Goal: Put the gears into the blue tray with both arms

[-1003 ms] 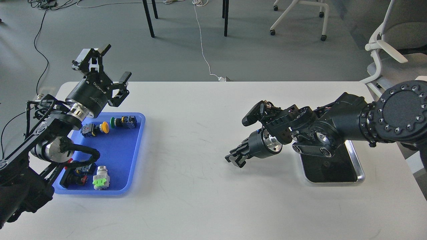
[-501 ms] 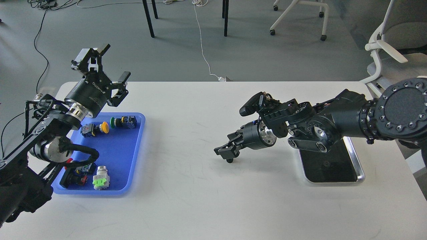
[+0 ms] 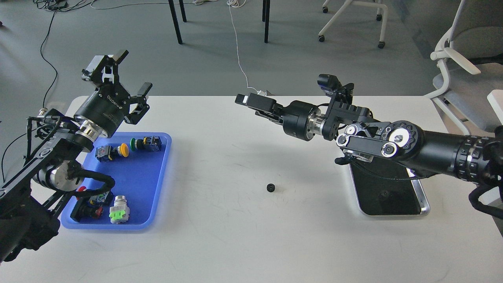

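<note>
One small black gear [image 3: 270,187] lies alone on the white table, mid-way between the two trays. Another gear [image 3: 383,193] shows faintly on the dark bottom of the silver tray [image 3: 423,200]. The blue tray [image 3: 141,177] sits at the left and holds only push-button switches. My left gripper [image 3: 131,71] hangs open and empty above the tray's far edge. My right gripper [image 3: 247,101] is raised well above the table, pointing left, far up from the lone gear; its fingers merge into one dark bar.
Several switches with yellow [image 3: 123,149], green [image 3: 133,144] and bright green [image 3: 118,214] parts lie in the blue tray. My right forearm [image 3: 393,145] crosses over the silver tray's far end. Chairs and cables stand on the floor beyond the table.
My right gripper set the gear down on the table, let go and swung up and away toward the far side. The left gripper stayed in place, still open.
</note>
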Tool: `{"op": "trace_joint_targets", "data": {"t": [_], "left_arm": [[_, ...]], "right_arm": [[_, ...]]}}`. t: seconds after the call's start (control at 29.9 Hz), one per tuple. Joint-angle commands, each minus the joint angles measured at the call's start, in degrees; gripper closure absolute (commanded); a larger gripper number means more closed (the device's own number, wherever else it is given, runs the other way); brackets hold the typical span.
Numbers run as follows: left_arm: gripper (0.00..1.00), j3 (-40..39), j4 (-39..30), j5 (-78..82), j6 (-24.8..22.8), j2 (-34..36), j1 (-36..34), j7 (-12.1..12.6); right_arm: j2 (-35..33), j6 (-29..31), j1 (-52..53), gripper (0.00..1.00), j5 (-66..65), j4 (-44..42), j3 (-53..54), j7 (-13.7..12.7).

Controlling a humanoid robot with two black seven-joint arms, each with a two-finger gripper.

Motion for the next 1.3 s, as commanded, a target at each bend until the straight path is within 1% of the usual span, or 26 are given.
{"op": "trace_joint_targets", "data": {"t": [0.0,0.17,0.3,0.4,0.5,0.63,0.67,0.74,0.84,0.9,1.04,1.14,1.27], "left_arm": [[0.02,0.17,-0.35,4.80,-1.78,-0.37,0.21,-0.60],[0.02,2.10,-2.54,11.38,-2.57,-0.37,0.21,-0.94],[0.02,5.53,-5.09,22.62,-4.68,-0.28,-0.58,-3.67],[0.02,8.08,-7.99,36.58,-5.65,-0.28,-1.63,-5.86],[0.02,13.16,-9.66,49.15,-6.35,-0.54,-4.87,-6.92],[0.02,25.63,-10.63,66.02,-6.18,-2.03,-13.04,-8.77],[0.02,27.66,-10.46,70.76,-6.09,-2.91,-14.63,-9.29],[0.02,30.49,-9.58,81.31,-6.00,-5.36,-17.53,-11.19],[0.02,33.12,-4.06,94.60,-5.74,-9.76,-20.61,-11.19],[0.02,36.46,-0.10,94.65,-4.51,-12.57,-23.42,-11.19],[0.03,45.16,6.84,94.65,0.93,-17.58,-28.69,-11.19],[0.04,48.42,12.12,94.65,2.43,-21.01,-30.99,-11.19],[0.05,50.27,17.83,94.65,4.72,-24.27,-31.52,-11.19]], "right_arm": [[-5.17,5.71,-7.27,0.03,8.57,-0.33,10.66,0.02],[-11.15,11.95,-16.24,0.01,20.35,-0.76,23.05,0.02],[-12.74,17.84,-22.57,0.01,26.08,-4.01,29.57,0.02],[-12.48,22.32,-25.48,0.01,28.36,-9.28,32.91,0.02],[-12.22,25.05,-27.50,0.01,30.57,-11.22,33.27,0.02],[-12.13,25.11,-28.82,0.01,30.66,-11.40,33.27,0.02],[-12.13,25.11,-28.82,0.01,30.66,-11.40,33.27,0.02],[-12.13,25.11,-28.91,0.01,30.66,-11.40,33.18,0.02],[-12.04,25.11,-28.82,0.01,30.57,-11.40,33.01,0.02],[-12.04,25.11,-28.82,0.01,30.57,-11.40,32.74,0.02],[-12.13,25.11,-28.91,0.01,30.48,-11.40,32.57,0.02],[-12.13,25.11,-28.91,0.01,30.48,-11.40,32.57,0.02],[-12.31,25.11,-28.91,0.01,30.57,-11.31,32.65,0.02]]}}
